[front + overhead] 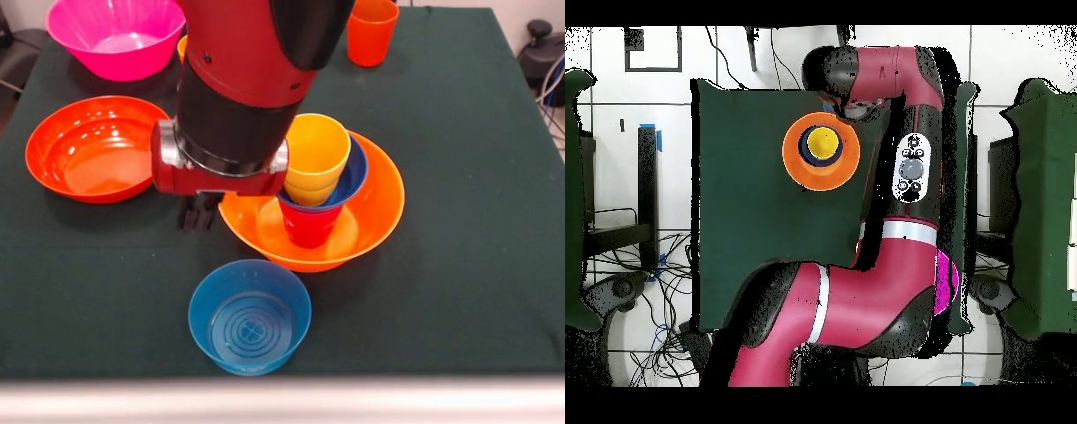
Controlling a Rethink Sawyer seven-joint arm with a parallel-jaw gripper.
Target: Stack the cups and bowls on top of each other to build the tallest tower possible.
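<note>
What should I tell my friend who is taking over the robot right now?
Gripper: low beside the tower, just left of it in the front view; its fingers show below it, but open or shut is unclear, and it seems to hold nothing.
Tower: big yellow-orange bowl as base, then a red cup, a small dark blue bowl, and yellow cups on top.
Still loose on the table: light blue bowl in front, orange-red bowl, pink bowl and orange cup at the back.
Left: stack the loose pieces on top.
</note>
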